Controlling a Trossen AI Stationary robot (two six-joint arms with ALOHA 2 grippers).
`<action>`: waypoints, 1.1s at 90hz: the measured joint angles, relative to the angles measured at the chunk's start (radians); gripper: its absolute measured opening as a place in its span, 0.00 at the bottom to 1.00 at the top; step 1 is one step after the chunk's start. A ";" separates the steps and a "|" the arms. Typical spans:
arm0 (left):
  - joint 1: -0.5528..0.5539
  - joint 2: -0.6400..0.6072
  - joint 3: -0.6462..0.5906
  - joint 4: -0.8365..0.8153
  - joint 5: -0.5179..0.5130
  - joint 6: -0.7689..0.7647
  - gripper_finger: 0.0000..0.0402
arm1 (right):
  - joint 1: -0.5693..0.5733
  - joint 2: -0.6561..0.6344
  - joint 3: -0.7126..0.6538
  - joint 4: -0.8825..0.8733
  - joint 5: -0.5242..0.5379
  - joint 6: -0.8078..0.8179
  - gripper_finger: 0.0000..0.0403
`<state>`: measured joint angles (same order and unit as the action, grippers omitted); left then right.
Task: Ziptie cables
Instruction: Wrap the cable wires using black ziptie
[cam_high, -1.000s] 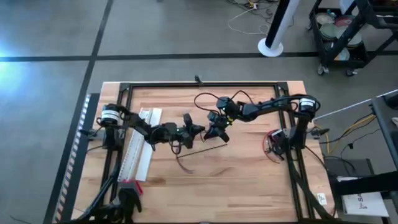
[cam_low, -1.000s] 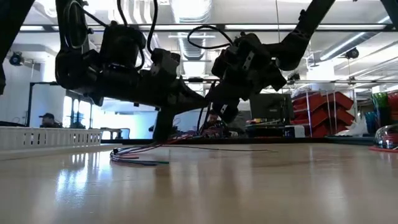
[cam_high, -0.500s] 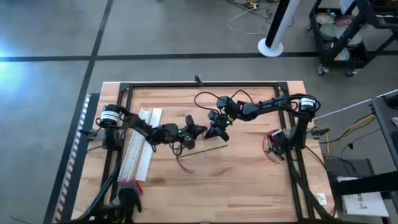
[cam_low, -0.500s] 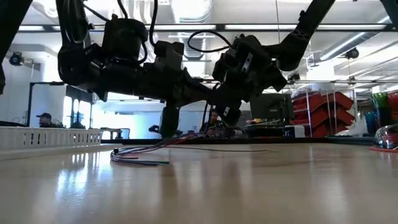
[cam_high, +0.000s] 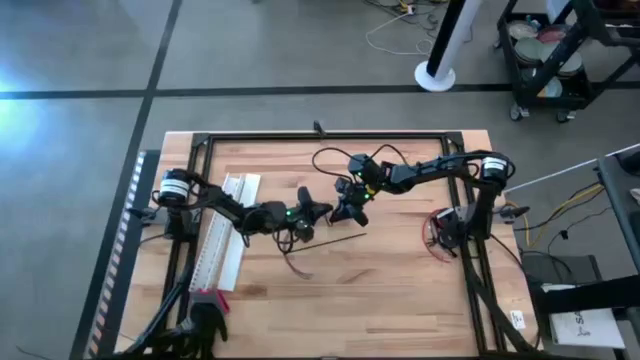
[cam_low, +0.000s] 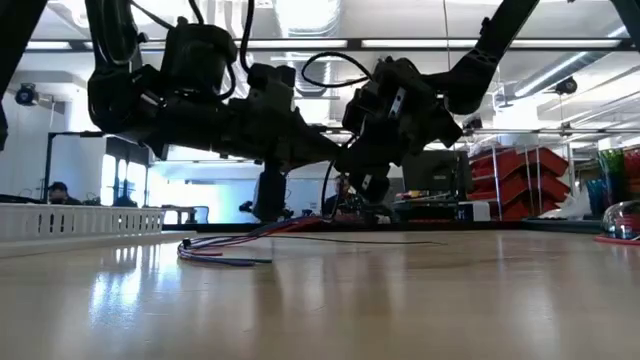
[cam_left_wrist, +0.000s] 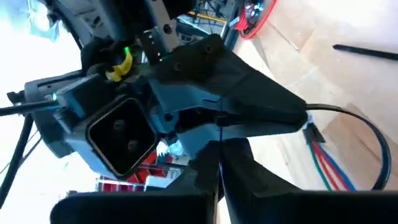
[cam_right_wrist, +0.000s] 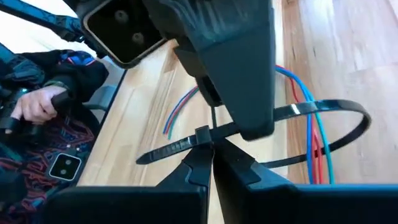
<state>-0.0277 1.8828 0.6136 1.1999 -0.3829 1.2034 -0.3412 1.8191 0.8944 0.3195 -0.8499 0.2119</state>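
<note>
left gripper (cam_high: 318, 210) nearer right gripper (cam_high: 345, 207), zip tie (cam_right_wrist: 292, 130) looped

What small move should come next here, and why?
Probably draw the tail further through the head to cinch the loop. The zip tie already circles the cables, but its loop stands wide and loose around them. The right pincer and the left pincer both look shut on the strap, close together, so pulling them apart should tighten it.

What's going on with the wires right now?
Left gripper and right gripper meet mid-table, shut on black zip tie. Tie looped around cables. Nothing in the way.
</note>
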 joint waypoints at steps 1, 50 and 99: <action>0.000 0.000 0.000 0.000 -0.006 -0.005 0.00 | 0.000 0.000 0.000 0.000 0.004 0.000 0.00; 0.025 -0.156 -0.006 -0.328 0.102 -0.275 0.32 | 0.014 0.000 0.078 -0.222 0.104 -0.153 0.00; 0.112 -0.231 0.172 -0.795 0.409 -0.397 0.49 | 0.044 0.049 0.318 -0.617 0.245 -0.411 0.00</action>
<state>0.0840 1.6515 0.7860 0.4046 0.0260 0.8060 -0.2975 1.8685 1.2128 -0.2976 -0.6045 -0.1995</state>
